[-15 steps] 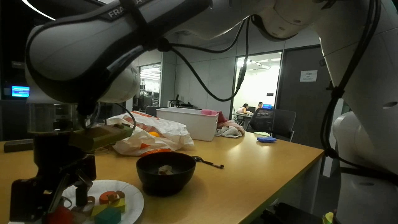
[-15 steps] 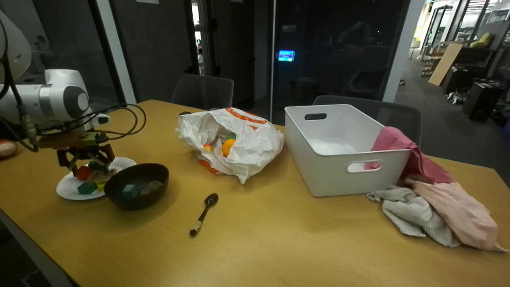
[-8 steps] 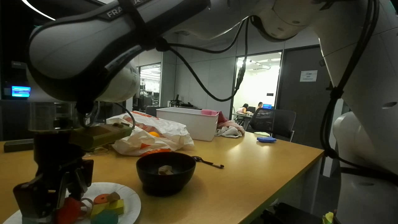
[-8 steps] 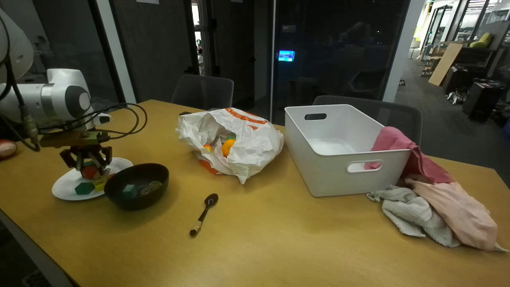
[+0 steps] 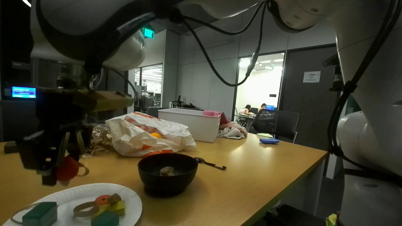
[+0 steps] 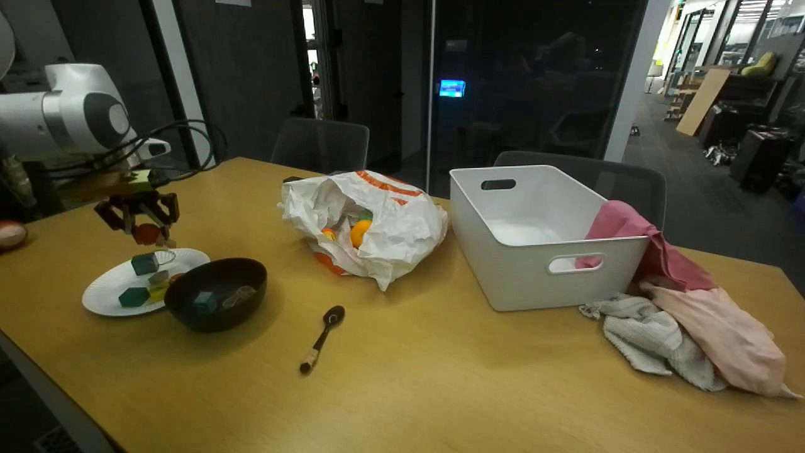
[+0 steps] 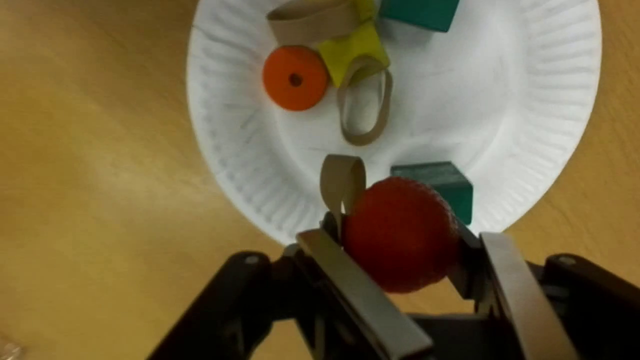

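**Red ball [image 7: 400, 225] Pinched Above a Paper Plate [image 7: 565, 85]**

From afar, I hold the ball in my pincer [image 7: 397, 245], its fingers clamped on both sides and a tan loop [image 7: 332, 177] apparently caught alongside. Both hang clear of the plate, over a green block [image 7: 456, 197], in from the edge of the counter [image 6: 440, 384]; a black bowl [image 5: 168, 185] stands just beside the plate. I judge the lift to be the step in hand. My next move seems to call for a steady squeeze and a careful carry past the plate's rim, watching that loop for slipping.
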Controlling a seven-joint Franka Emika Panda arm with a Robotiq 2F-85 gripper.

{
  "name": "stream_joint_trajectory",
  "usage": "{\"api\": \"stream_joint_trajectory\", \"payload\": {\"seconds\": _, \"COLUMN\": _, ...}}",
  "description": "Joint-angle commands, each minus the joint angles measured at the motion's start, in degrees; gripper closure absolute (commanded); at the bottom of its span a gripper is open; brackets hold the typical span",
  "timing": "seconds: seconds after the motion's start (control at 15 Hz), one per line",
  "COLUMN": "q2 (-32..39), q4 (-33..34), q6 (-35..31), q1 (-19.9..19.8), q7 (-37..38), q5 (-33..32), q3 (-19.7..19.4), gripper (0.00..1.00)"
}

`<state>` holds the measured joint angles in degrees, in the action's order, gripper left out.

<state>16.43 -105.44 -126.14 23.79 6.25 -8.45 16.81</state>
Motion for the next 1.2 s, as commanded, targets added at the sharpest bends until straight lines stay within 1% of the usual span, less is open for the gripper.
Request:
{"api": "stream_joint_trajectory", "payload": {"seconds": 0.0, "q2": -6.7, "q4": -1.4, "q6": 1.1, "q1": -1.6, "q7": 2.7, "q5": -3.5, "q3": -2.5, "gripper": 0.74}}
{"api": "stream_joint_trajectory", "payload": {"seconds": 0.13, "q2": -9.5, "q4": -2.5, "q6": 1.2, "q1": -3.7, "q7": 4.5, "q5": -4.1, "q3": -4.1, "gripper": 0.74}}
{"api": "stream_joint_trajectory", "payload": {"seconds": 0.27, "q2": -11.8, "q4": -3.9, "q6": 1.5, "q1": -6.3, "q7": 6.1, "q5": -2.9, "q3": -5.7, "gripper": 0.74}}
{"api": "stream_joint_trajectory", "payload": {"seconds": 0.4, "q2": -13.6, "q4": -6.1, "q6": 4.1, "q1": -8.7, "q7": 8.0, "q5": -1.1, "q3": -7.0, "gripper": 0.74}}
{"api": "stream_joint_trajectory", "payload": {"seconds": 0.53, "q2": -15.0, "q4": -8.6, "q6": 8.2, "q1": -10.4, "q7": 9.5, "q5": 0.2, "q3": -7.7, "gripper": 0.74}}
{"api": "stream_joint_trajectory", "payload": {"seconds": 0.73, "q2": -16.0, "q4": -12.2, "q6": 12.6, "q1": -12.2, "q7": 10.1, "q5": 2.9, "q3": -7.9, "gripper": 0.74}}
{"api": "stream_joint_trajectory", "payload": {"seconds": 0.93, "q2": -15.8, "q4": -14.4, "q6": 13.7, "q1": -13.1, "q7": 9.6, "q5": 5.1, "q3": -7.9, "gripper": 0.74}}
{"api": "stream_joint_trajectory", "payload": {"seconds": 1.0, "q2": -15.5, "q4": -14.9, "q6": 13.6, "q1": -13.2, "q7": 9.5, "q5": 5.3, "q3": -7.9, "gripper": 0.40}}
{"api": "stream_joint_trajectory", "payload": {"seconds": 1.07, "q2": -15.5, "q4": -15.3, "q6": 13.6, "q1": -13.3, "q7": 9.1, "q5": 5.5, "q3": -8.0, "gripper": 0.23}}
{"api": "stream_joint_trajectory", "payload": {"seconds": 1.13, "q2": -15.6, "q4": -15.7, "q6": 13.3, "q1": -13.5, "q7": 8.9, "q5": 5.8, "q3": -8.0, "gripper": 0.17}}
